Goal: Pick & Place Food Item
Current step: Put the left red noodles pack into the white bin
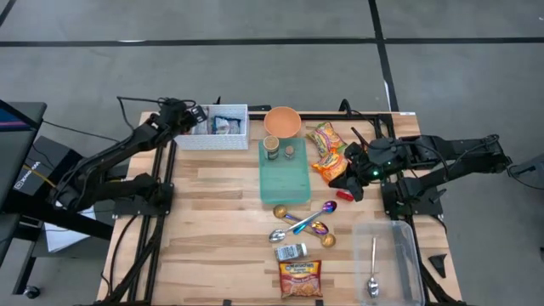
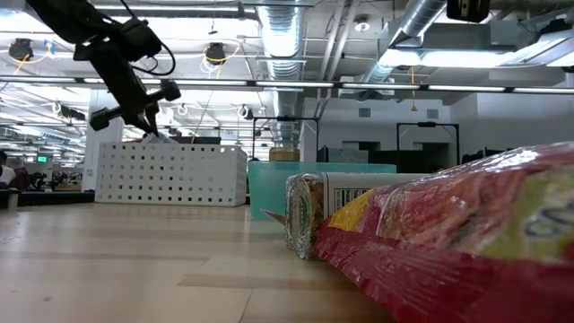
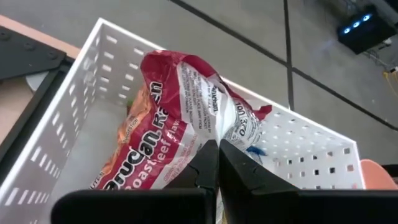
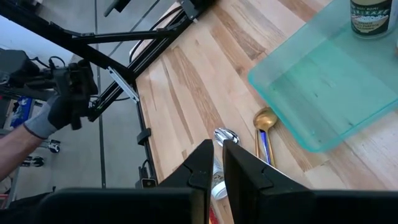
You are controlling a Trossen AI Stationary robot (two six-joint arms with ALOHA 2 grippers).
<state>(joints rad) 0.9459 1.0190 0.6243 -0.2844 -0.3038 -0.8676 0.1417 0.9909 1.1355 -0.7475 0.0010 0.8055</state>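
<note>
A red ramen packet point(image 3: 168, 124) stands tilted inside the white perforated basket point(image 1: 219, 129) at the table's far edge, left of centre. My left gripper point(image 3: 217, 144) is over the basket's left end point(image 1: 195, 119), shut on the packet. In the low view the gripper point(image 2: 143, 118) hangs just above the basket wall point(image 2: 170, 175). My right gripper point(image 1: 353, 183) waits shut and holding nothing above the table's right half, beside the green tray point(image 1: 285, 174); its fingers point(image 4: 217, 149) point down at the spoons. My left gripper pinches a crumpled edge of the ramen packet point(image 3: 231, 127) between its two fingertips. The fingers slant down into the basket from the table's left side. The packet's body reaches down inside the basket, tilted; whether it rests on the floor is hidden.
An orange bowl point(image 1: 282, 121) stands right of the basket. The green tray holds a can point(image 1: 271, 147) and a small jar point(image 1: 290, 151). A snack bag point(image 1: 327, 149), spoons point(image 1: 302, 223), a second ramen packet point(image 1: 299, 279) and a clear bin point(image 1: 387, 255) lie nearer. A person's gloved hand point(image 4: 43, 118) shows beyond the table.
</note>
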